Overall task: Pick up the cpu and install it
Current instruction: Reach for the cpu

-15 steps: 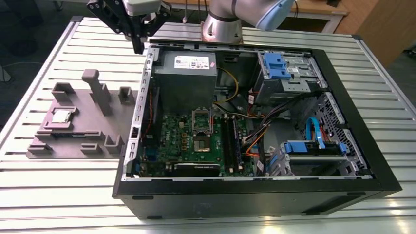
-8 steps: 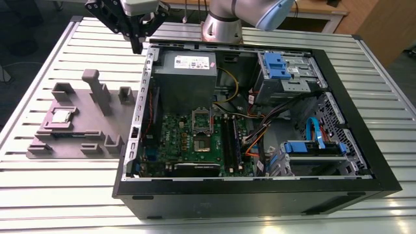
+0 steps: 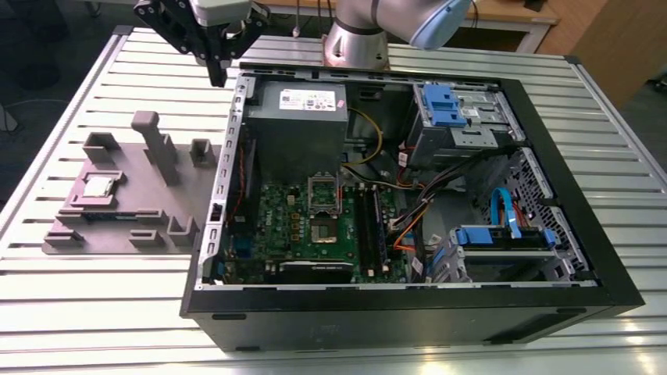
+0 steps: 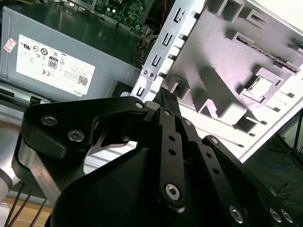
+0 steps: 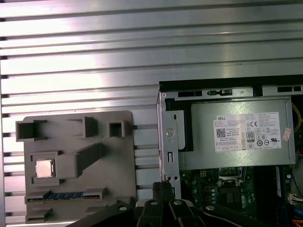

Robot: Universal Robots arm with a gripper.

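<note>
The cpu (image 3: 99, 186) is a small silver square lying flat in a recess of the grey fixture block (image 3: 125, 226), left of the computer case in the exterior view. Both wrist views show the cpu (image 5: 44, 168) (image 4: 258, 86) in that recess. My gripper (image 3: 217, 74) hangs high over the case's back left corner, well away from the cpu, with its black fingers (image 4: 164, 101) pressed together and nothing held. The motherboard's socket (image 3: 325, 205) sits inside the open case, and the first wrist view shows the socket (image 5: 232, 187) past the gripper (image 5: 162, 188).
The open black case (image 3: 583, 289) holds a grey power supply (image 3: 297, 109), cables and blue drive bays (image 3: 448, 105). The fixture has upright posts (image 3: 156, 144) and a memory stick (image 5: 66, 195) lying in a slot. Everything rests on a ribbed metal table (image 3: 94, 312).
</note>
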